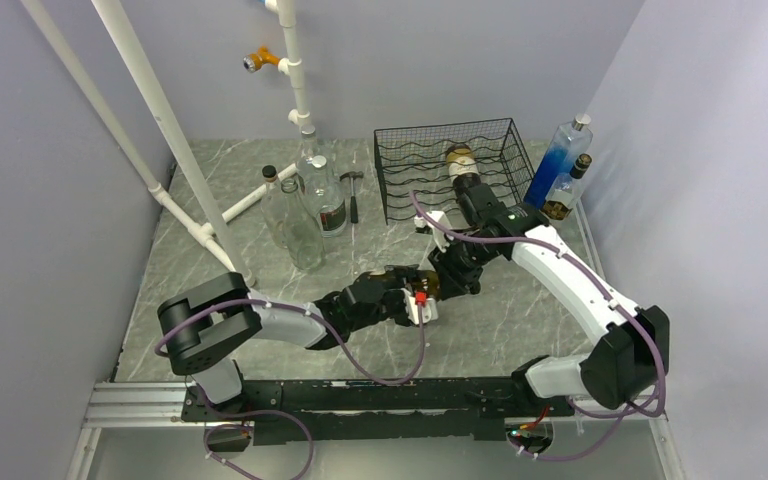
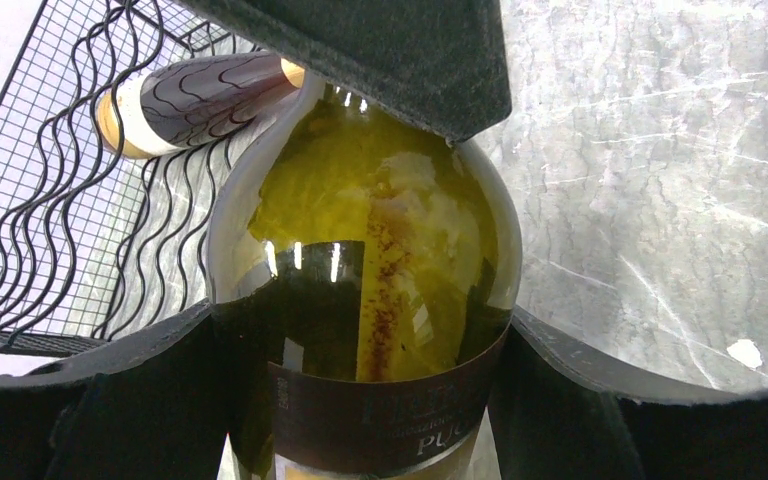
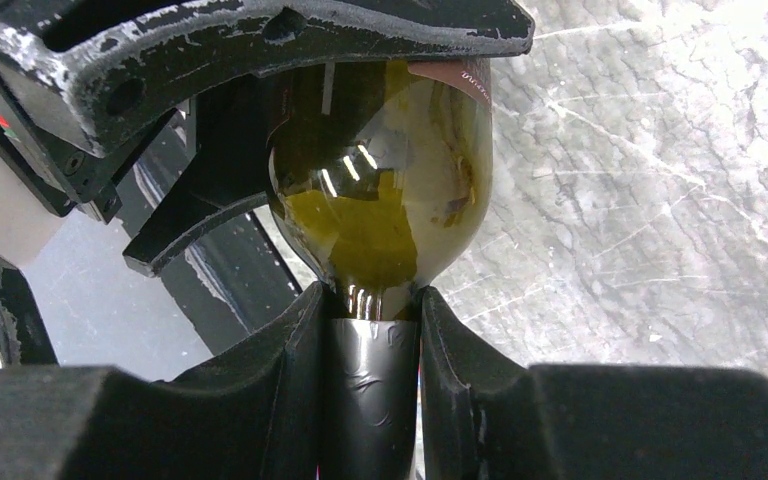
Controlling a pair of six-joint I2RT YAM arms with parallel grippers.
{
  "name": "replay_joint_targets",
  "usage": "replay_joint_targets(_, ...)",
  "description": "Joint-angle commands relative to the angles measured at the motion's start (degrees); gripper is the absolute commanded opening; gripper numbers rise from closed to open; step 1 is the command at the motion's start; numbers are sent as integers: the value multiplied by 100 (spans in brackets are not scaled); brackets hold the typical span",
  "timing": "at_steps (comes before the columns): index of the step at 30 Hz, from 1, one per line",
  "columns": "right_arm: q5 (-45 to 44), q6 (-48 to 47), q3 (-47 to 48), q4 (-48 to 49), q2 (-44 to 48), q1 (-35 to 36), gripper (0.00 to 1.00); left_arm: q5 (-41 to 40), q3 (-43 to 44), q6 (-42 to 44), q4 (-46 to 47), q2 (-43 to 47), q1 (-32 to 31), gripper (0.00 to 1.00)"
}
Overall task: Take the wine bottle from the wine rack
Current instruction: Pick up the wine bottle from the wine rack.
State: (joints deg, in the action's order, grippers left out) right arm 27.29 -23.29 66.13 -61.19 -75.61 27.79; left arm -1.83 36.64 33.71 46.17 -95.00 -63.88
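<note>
The bottle (image 2: 380,250) is already out of the rack (image 1: 410,170). It's lying sideways mid-frame in the top view, just below the rack, and it's held clear of the table (image 1: 500,320). The right tool (image 3: 372,330) is clamped on the neck. The left tool (image 2: 360,325) has its pads flush on both sides of the body at the label, so it looks gripped to me. Another bottle (image 1: 460,160) lies in the rack, upper centre. I'd call this the handover step. Next move probably needs one tool letting go only once the other's grip is firm, then a gentle set-down.
</note>
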Motion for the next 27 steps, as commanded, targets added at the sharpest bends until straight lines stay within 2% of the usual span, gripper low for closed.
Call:
replay_joint_targets(1,444,-483,388,-136,-125,50,32,101,-105,-572,278,284,16,0)
replay_joint_targets(5,477,-575,432,-264,-231,46,51,116,-273,-635,497,365,15,0)
replay_joint_targets(12,630,-620,515,-206,-140,41,72,212,-487,-701,691,445,16,0)
replay_joint_targets(16,668,-532,522,29,45,4,80,198,-622,-789,847,535,15,0)
replay_joint_targets(19,971,-669,633,20,129,-357,82,200,-717,-866,900,643,16,0)
replay_joint_targets(23,2149,-1215,876,-246,339,-1323,83,200,-838,-1030,1006,775,16,0)
replay_joint_targets(27,2963,-1584,740,-156,785,-1807,86,196,-898,-1236,1050,869,11,0)
